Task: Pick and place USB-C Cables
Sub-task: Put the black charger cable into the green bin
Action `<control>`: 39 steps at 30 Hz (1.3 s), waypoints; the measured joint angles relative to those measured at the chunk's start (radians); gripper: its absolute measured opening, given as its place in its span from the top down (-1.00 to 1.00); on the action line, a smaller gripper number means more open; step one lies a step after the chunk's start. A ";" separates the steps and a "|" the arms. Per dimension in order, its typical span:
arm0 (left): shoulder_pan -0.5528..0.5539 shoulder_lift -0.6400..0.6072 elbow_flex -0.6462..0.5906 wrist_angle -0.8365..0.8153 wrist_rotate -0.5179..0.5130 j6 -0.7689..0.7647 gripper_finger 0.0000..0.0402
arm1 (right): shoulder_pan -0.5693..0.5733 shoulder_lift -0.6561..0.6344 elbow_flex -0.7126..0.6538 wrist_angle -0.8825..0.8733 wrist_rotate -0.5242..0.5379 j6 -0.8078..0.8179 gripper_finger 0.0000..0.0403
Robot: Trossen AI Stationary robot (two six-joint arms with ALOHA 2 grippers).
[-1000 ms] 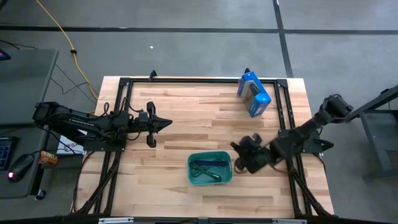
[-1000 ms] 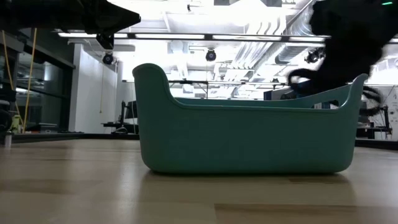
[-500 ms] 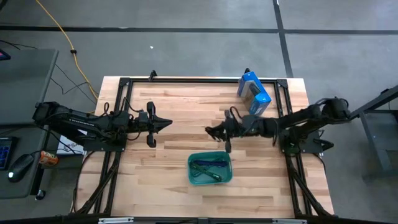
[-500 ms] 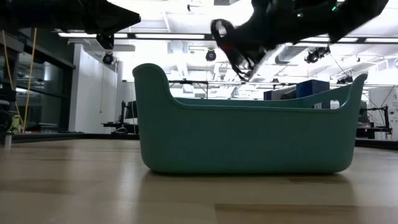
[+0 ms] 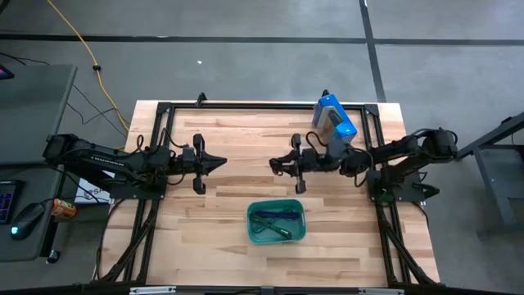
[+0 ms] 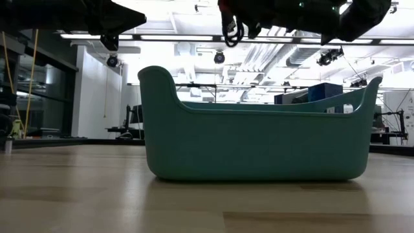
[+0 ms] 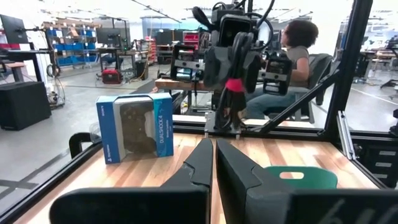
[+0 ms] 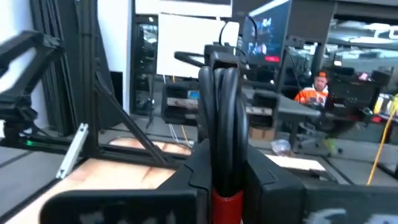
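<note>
My right gripper (image 5: 278, 165) hangs above the middle of the table, beyond the far edge of the teal tub (image 5: 277, 222), and is shut on the red-and-black USB-C cable (image 8: 224, 118). The cable shows as black loops in the low view (image 6: 231, 29) and with a red band in the left wrist view (image 7: 233, 84). A green cable (image 5: 282, 231) and a purple-blue cable (image 5: 270, 217) lie inside the tub; the teal cable cannot be made out. My left gripper (image 5: 221, 162) waits shut above the table's left part, its fingers pointing toward the right gripper. My right gripper pinches the bundled cable between its two fingers at the red-banded end (image 8: 224, 204). The black loops (image 8: 225, 93) stick out past the fingertips. The fingers lie level and point toward the table's left. The cable is lifted clear of the table and the tub.
A blue box (image 5: 334, 124) showing a game controller stands near the far right corner, close behind the right arm. A dark frame rail (image 5: 262, 106) borders the table. Bare wood lies between the two grippers. A seated person (image 7: 292, 68) shows beyond the table.
The right gripper has risen from low above the table beside the tub's right end and swung toward the table's far edge and left. It has turned from pointing down to level and carries the cable, now well above the tub's rim.
</note>
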 joint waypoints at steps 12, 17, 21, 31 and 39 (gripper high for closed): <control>0.000 0.000 0.000 0.000 0.010 0.000 1.00 | 0.007 0.000 0.000 -0.024 0.001 -0.007 0.89; 0.000 0.000 0.000 0.000 0.011 -0.001 1.00 | 0.006 0.000 0.000 -0.033 0.003 -0.027 0.89; 0.000 0.000 0.000 0.000 0.012 -0.002 1.00 | 0.006 0.000 0.000 -0.053 0.009 -0.035 0.89; 0.000 0.000 0.000 0.000 0.012 -0.003 1.00 | 0.006 0.000 0.000 -0.058 0.009 -0.026 0.89; 0.000 0.000 0.000 0.000 0.012 -0.003 1.00 | 0.007 0.000 0.000 -0.061 0.009 -0.013 0.89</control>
